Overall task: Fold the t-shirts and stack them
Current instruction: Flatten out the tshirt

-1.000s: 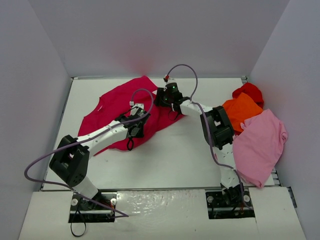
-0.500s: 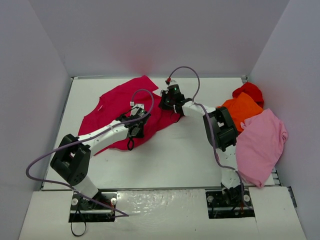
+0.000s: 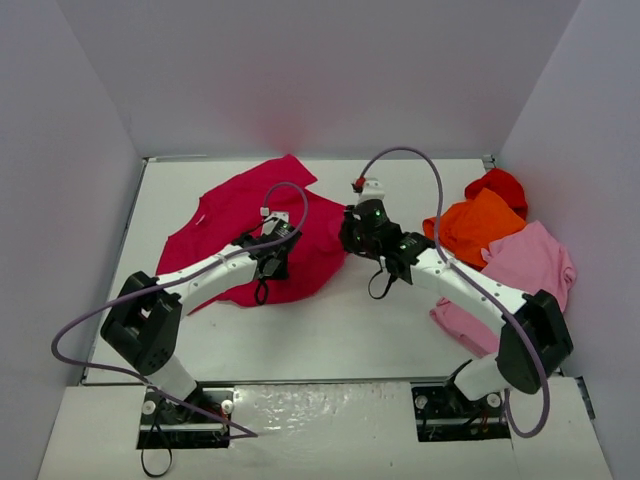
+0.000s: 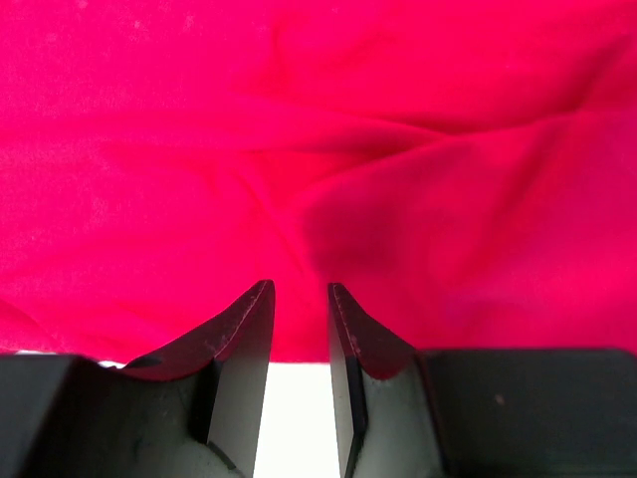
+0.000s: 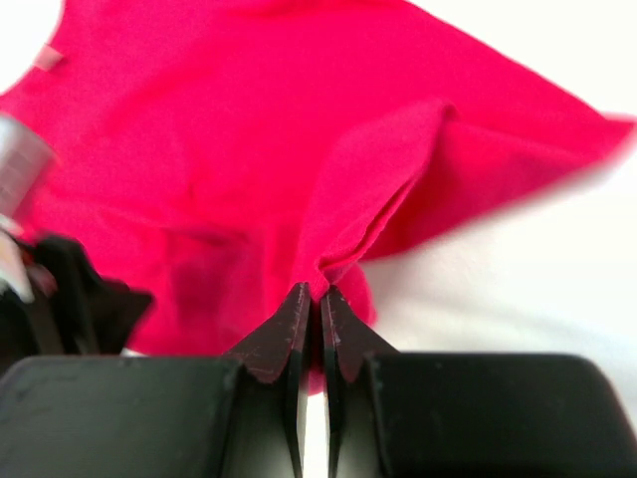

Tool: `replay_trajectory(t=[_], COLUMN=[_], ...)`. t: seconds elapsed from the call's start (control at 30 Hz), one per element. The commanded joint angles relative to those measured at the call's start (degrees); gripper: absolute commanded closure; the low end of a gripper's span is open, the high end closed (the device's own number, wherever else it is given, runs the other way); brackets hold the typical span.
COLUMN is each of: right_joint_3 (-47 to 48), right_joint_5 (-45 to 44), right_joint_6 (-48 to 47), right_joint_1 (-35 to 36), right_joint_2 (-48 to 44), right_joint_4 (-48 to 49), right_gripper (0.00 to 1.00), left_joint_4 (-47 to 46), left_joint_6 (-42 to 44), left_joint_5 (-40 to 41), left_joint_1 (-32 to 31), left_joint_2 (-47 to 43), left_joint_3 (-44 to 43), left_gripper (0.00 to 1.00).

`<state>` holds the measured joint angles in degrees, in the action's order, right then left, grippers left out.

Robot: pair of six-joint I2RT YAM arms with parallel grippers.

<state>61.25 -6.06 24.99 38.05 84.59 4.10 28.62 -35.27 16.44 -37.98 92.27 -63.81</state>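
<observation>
Fabric of the crimson t-shirt [image 3: 235, 215], lying left of centre on the table [image 3: 330, 330], is bunching inside the right gripper [image 5: 310, 295], whose jaws are clamping its right edge. The left gripper [image 4: 301, 291] is hovering over it, jaws slightly apart, possibly touching cloth.

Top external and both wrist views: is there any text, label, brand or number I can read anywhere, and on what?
No readable text in any view.
The crimson t-shirt has a small pale tag, too blurred to read.
The orange t-shirt, red t-shirt and light pink t-shirt show no print.
</observation>
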Motion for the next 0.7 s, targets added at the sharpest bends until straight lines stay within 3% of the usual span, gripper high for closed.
replay_trajectory(t=[0.0, 0.3, 0.57, 0.6, 0.67], right_joint_3=[-5.4, -12.9, -15.0, -15.0, -14.7], right_joint_5=[-6.4, -10.6, -14.5, -14.3, -14.2], right_joint_6=[4.7, 14.4, 27.2, 28.0, 30.2], right_joint_1=[0.0, 6.6, 18.5, 19.4, 22.2], right_joint_2=[-7.1, -18.4, -25.5, -25.7, -25.8], right_joint_4=[-8.2, -20.3, -28.7, -29.3, -30.3], right_gripper=[1.0, 1.0, 1.0, 0.95, 0.46], left_joint_4=[-1.8, -2.0, -1.3, -1.4, -1.3], left_joint_6=[-0.3, -0.1, 0.6, 0.6, 0.8], left_joint_5=[0.0, -0.5, -0.3, -0.4, -0.4], left_joint_1=[-0.3, -0.3, -0.4, -0.3, -0.4], left_joint_2=[-1.3, -0.3, 0.2, 0.4, 0.8], left_joint_3=[-0.7, -1.3, -2.7, -2.7, -3.3], left_gripper=[0.75, 0.75, 0.75, 0.75, 0.75])
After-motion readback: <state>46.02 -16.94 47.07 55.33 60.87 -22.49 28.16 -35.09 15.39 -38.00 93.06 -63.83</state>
